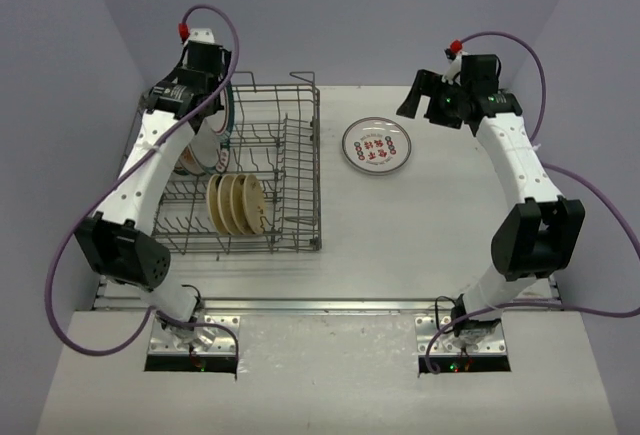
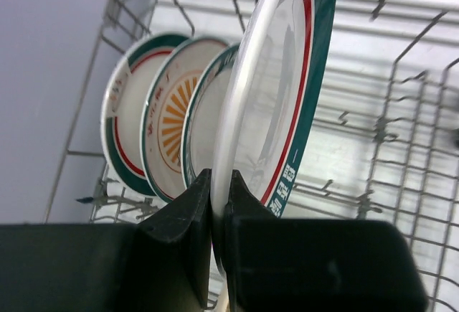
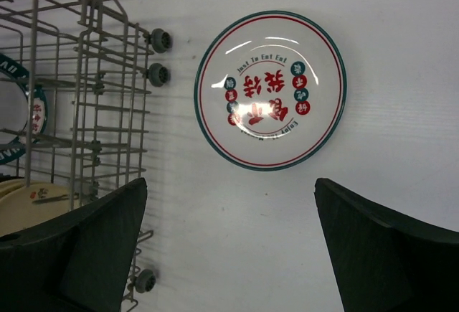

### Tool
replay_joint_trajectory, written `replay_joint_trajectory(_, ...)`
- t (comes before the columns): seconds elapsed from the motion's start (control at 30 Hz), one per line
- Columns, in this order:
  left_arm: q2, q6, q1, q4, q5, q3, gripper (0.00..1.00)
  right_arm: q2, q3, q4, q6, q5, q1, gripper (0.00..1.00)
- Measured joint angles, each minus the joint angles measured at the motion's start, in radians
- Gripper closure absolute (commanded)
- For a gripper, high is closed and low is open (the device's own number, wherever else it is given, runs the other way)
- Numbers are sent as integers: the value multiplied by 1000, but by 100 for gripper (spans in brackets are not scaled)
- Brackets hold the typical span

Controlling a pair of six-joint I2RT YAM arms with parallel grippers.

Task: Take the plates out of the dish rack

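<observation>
Tan row: the tan plates [image 1: 237, 205] stand on edge in the near row of the rack [image 1: 318, 167], lower left of the top view. There seem to be four, but they are packed too close to count for sure.
Grip: the left claw [image 2: 219, 183] is clenched on the rim of the held plate [image 2: 280, 97], one finger on each face. The plate is upright and edge-on.
Where it is: the held plate hangs over the far left corner of the rack, upper left of the top view.
Handling: it looks like glazed ceramic, so stiff, slick and breakable. It is probably heavy for a rim pinch and could swing or slip. The rim is the only place to take hold while the plates stand between tines.
Far row: three banded plates [image 2: 118, 136] stand upright behind the held one, the middle one with an orange sunburst.
On the table: one flat plate [image 3: 270, 90] with red lettering lies on the table [image 1: 400, 245], right of the rack, upper centre of the top view.
Free arm: the right claw [image 3: 229, 183] is released, fingers wide apart. It hovers beside the flat plate and grasps nothing.
Count: five banded plates, that is one held, three racked and one flat, plus about four tan.
</observation>
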Motion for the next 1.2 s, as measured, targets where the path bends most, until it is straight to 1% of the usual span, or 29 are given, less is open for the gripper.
replay_joint_trajectory(0.1,-97,45,-35,48,7,4,100,-71,-75,71,-21,-65,2,1)
replay_joint_trajectory(0.17,-173,71,-46,76,82,2,100,-128,-141,146,-27,-148,2,1)
replay_joint_trajectory(0.23,-247,85,-44,90,216,-1,100,-198,-226,237,-26,-254,4,1)
replay_joint_trajectory(0.3,-309,80,-36,103,404,-12,100,-254,-289,317,-16,-335,16,1)
replay_joint_trajectory(0.37,-351,64,-35,117,597,-30,100,-291,-310,361,-8,-407,48,1)
replay_joint_trajectory(0.47,-362,21,-44,131,852,-58,100,-311,-309,434,8,-491,98,1)
replay_joint_trajectory(0.57,-334,-14,-49,140,1026,-107,100,-318,-302,469,25,-548,132,1)
replay_joint_trajectory(0.63,-306,-32,-48,135,1098,-141,100,-318,-292,478,27,-567,149,5)
replay_joint_trajectory(0.7,-279,-46,-48,131,1150,-166,100,-315,-277,479,26,-578,169,15)
replay_joint_trajectory(0.77,-263,-57,-48,128,1194,-183,100,-304,-254,479,16,-579,191,37)
replay_joint_trajectory(0.9,-259,-73,-48,130,1266,-198,100,-279,-228,477,-5,-577,234,62)
replay_joint_trajectory(0.93,-259,-76,-48,134,1281,-199,100,-272,-224,474,-9,-575,243,66)
replay_joint_trajectory(0.97,-260,-78,-48,136,1293,-199,100,-265,-220,471,-10,-573,250,77)
replay_joint_trajectory(1.03,-261,-79,-48,137,1303,-200,100,-246,-213,459,-15,-570,258,89)
replay_joint_trajectory(1.07,-262,-77,-48,138,1298,-202,94,-238,-208,452,-17,-572,260,98)
replay_joint_trajectory(1.1,-262,-73,-46,138,1293,-207,77,-231,-203,445,-17,-575,263,100)
replay_joint_trajectory(1.13,-262,-70,-42,137,1292,-212,49,-227,-199,438,-10,-585,263,100)
replay_joint_trajectory(1.17,-262,-72,-40,136,1285,-214,27,-227,-197,432,-10,-583,265,100)
replay_joint_trajectory(1.2,-262,-71,-39,136,1274,-214,20,-226,-197,424,-13,-576,266,100)
